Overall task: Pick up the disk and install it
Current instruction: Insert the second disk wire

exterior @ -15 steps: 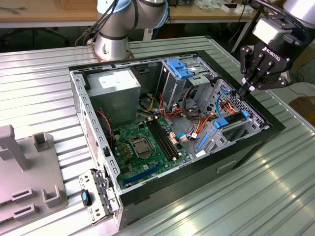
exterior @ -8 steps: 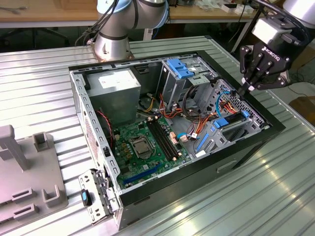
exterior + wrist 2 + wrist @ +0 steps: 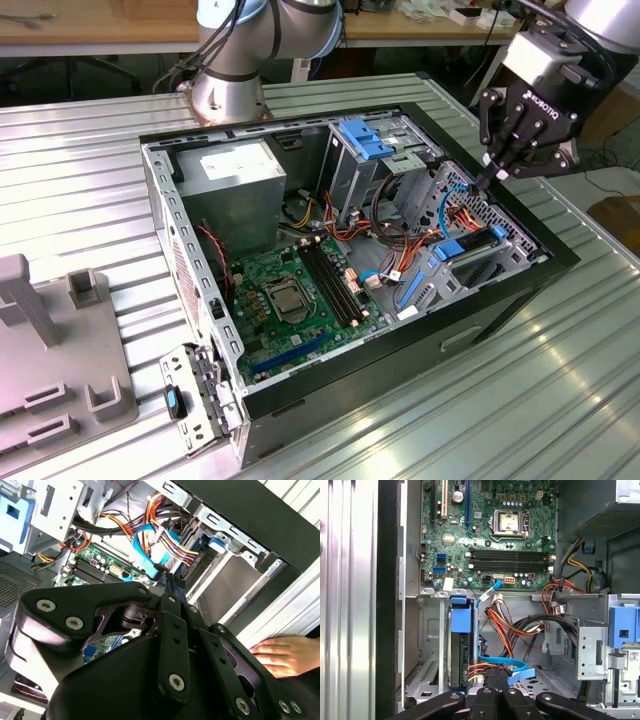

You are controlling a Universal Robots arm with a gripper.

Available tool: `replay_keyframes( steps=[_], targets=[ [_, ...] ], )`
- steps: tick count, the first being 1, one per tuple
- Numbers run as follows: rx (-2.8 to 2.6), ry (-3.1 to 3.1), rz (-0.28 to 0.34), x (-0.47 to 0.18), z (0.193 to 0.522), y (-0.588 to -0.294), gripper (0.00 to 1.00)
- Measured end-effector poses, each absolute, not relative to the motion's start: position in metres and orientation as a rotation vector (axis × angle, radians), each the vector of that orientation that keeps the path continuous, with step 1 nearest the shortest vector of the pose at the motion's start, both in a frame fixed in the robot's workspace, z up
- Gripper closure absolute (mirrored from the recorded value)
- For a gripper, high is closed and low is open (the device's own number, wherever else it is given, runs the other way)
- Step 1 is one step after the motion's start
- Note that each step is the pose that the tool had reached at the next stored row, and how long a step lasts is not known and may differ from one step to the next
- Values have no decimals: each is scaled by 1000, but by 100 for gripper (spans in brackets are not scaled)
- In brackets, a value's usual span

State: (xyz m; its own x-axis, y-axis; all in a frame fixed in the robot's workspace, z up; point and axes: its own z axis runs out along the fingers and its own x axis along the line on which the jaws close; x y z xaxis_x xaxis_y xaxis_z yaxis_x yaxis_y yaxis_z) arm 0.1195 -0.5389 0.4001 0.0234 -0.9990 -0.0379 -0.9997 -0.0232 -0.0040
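Observation:
The disk (image 3: 462, 252), a grey drive in a bright blue carrier, stands on edge in the drive bay at the open computer case's (image 3: 160, 190) corner on the exterior view's right. In the first wrist view the disk (image 3: 461, 650) sits in its slot with coloured wires at its end. My black gripper (image 3: 490, 178) hangs just above that bay with its fingers shut together, their tips down among the cables beside the disk. The shut gripper (image 3: 495, 677) is at a flat blue cable (image 3: 512, 667). In the second wrist view the gripper (image 3: 169, 580) points at the same cable bundle.
A green motherboard (image 3: 295, 295), a grey power supply (image 3: 235, 175) and a drive cage with a light-blue bracket (image 3: 365, 138) fill the case. A person's hand (image 3: 285, 655) rests on the ribbed metal table (image 3: 90, 200) beside the case. A grey fixture (image 3: 60, 380) stands at the exterior view's left.

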Motion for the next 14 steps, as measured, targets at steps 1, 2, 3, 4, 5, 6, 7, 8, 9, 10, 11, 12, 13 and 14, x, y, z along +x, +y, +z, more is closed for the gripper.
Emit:
replay_keyframes(
  steps=[1, 2, 3, 4, 5, 6, 7, 8, 9, 10, 11, 12, 13, 14],
  targets=[
    [-2229, 2178, 32, 120, 400, -537, 89],
    [-2224, 2185, 29, 119, 400, -536, 89],
    [-2218, 2192, 28, 119, 400, -536, 89],
    [-2202, 2207, 28, 119, 400, -535, 89],
    [-2187, 2223, 28, 120, 400, -535, 89],
    [-2173, 2236, 27, 119, 400, -535, 82],
    [-2164, 2244, 27, 120, 400, -533, 82],
    [-2154, 2254, 27, 120, 400, -530, 81],
    [-2152, 2256, 27, 120, 400, -527, 81],
    [-2152, 2256, 27, 120, 400, -526, 75],
    [-2151, 2256, 27, 120, 399, -525, 75],
    [-2151, 2257, 27, 120, 399, -524, 75],
    [-2151, 2257, 27, 120, 398, -522, 74],
    [-2150, 2260, 25, 121, 396, -518, 67]
  ],
)
